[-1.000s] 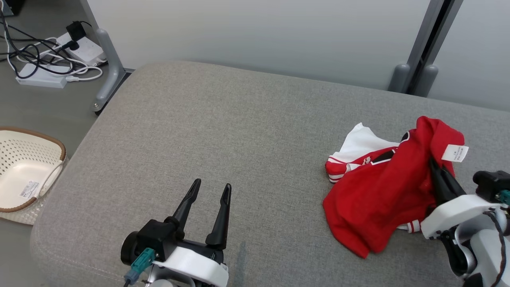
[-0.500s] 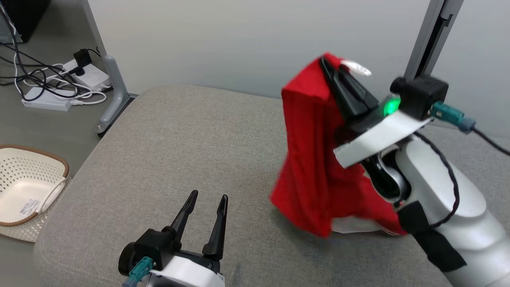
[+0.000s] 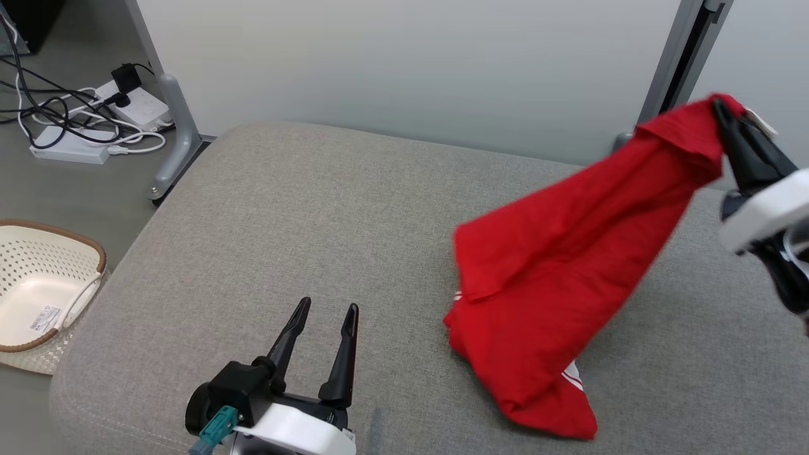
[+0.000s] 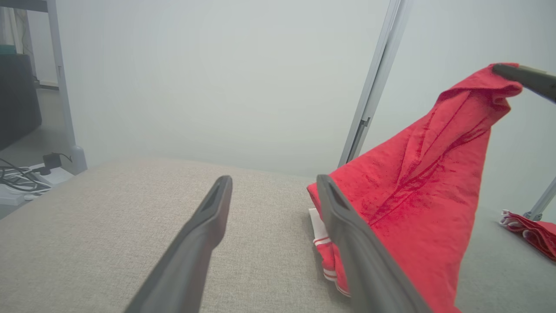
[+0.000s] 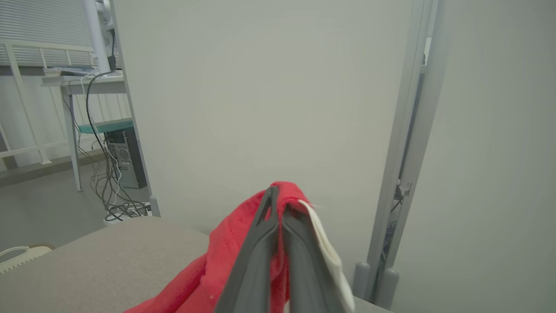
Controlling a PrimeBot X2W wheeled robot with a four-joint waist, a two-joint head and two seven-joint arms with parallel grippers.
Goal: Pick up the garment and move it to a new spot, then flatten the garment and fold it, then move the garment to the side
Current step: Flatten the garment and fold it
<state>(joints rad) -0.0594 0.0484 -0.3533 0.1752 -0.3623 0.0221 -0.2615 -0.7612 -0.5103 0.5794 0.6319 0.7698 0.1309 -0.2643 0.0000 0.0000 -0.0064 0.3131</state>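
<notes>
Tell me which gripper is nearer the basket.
Left. The left gripper is right of the basket, over the cushion; the right gripper, clamping the garment, is far off at the opposite side.

right gripper (image 3: 720,106) cut by the right edge, basket (image 3: 69,232) cropped at left, its label (image 3: 45,318) illegible

Office-like lab, partition panels (image 3: 404,63), floor power strip (image 3: 141,107)

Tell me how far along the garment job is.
Done: the right gripper is shut on the red garment, one end raised. In hand: the move; its lower end looks to rest on the grey cushion. To do: setting down, flattening, folding, moving aside. The left gripper is open.
</notes>
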